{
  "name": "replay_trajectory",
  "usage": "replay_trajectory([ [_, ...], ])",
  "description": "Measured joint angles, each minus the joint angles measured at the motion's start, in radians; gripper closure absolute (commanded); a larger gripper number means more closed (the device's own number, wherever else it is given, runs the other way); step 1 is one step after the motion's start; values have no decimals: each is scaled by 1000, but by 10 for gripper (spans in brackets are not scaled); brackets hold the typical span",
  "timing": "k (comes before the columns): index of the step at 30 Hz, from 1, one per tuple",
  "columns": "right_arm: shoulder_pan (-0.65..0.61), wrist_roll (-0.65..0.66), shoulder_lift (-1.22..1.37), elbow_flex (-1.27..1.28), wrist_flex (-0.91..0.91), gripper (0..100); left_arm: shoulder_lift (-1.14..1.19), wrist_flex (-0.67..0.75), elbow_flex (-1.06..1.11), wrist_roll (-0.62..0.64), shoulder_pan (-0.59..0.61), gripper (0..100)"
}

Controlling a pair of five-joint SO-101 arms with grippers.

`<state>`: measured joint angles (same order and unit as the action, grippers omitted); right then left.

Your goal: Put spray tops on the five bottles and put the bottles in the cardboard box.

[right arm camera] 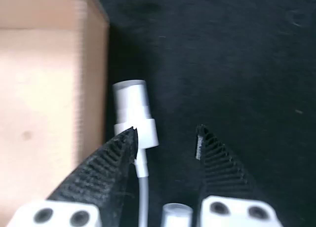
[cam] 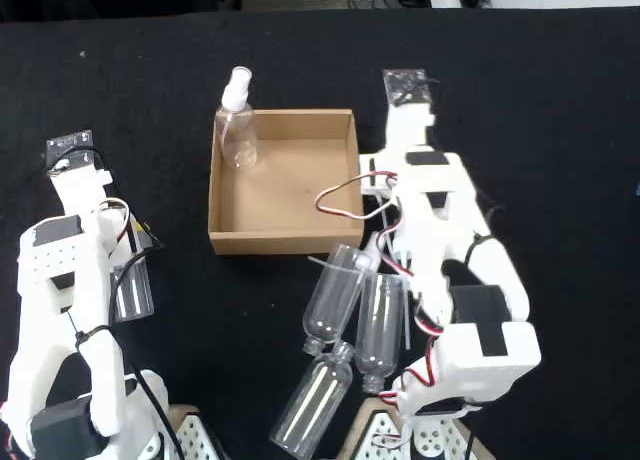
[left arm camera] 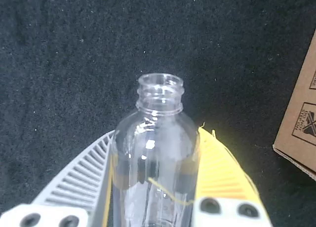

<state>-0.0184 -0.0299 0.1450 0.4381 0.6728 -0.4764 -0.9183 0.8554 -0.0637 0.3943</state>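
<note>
Cardboard box (cam: 285,242) sits mid-table on the black cloth (cam: 520,100).

Left arm (cam: 60,280) first: it's folded up from its base at the near edge, well left of the box. Left gripper (left arm camera: 157,133) is clamped on an uncapped bottle (left arm camera: 155,158), grey and yellow fingers pressing either side of the clear body, bare threaded neck poking out past the tips. Box corner shows just off to one side in the wrist cam.

Right arm (cam: 440,210) now: up from the near edge, reaching to the box's near right corner, wrist over the bottles lying there. Right gripper (right arm camera: 165,138) has its black jaws apart, nothing held. One loose spray top (right arm camera: 133,113) lies on the cloth beside the box wall w/ its dip tube trailing back, touching or all but touching one fingertip; can't tell which.

Count, quick:
- Bottles: 5. The capped bottle (cam: 238,130) stands upright in the box's far left corner, 1 is in the left claw, and 3 lie flat in front of the box: slanted bottle (cam: 335,292), straight bottle (cam: 381,320) and near-edge bottle (cam: 312,400).
- Spray tops I can make out: 3, one on the boxed bottle and two loose.
- Boxes: 1.
</note>
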Motion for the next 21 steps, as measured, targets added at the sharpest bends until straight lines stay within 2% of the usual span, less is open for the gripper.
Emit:
replay_trajectory([
  [10,52,0,2,0,0,818,0,0,0,0,0,953],
  [21,-8,-2,2,0,0,818,0,0,0,0,0,953],
])
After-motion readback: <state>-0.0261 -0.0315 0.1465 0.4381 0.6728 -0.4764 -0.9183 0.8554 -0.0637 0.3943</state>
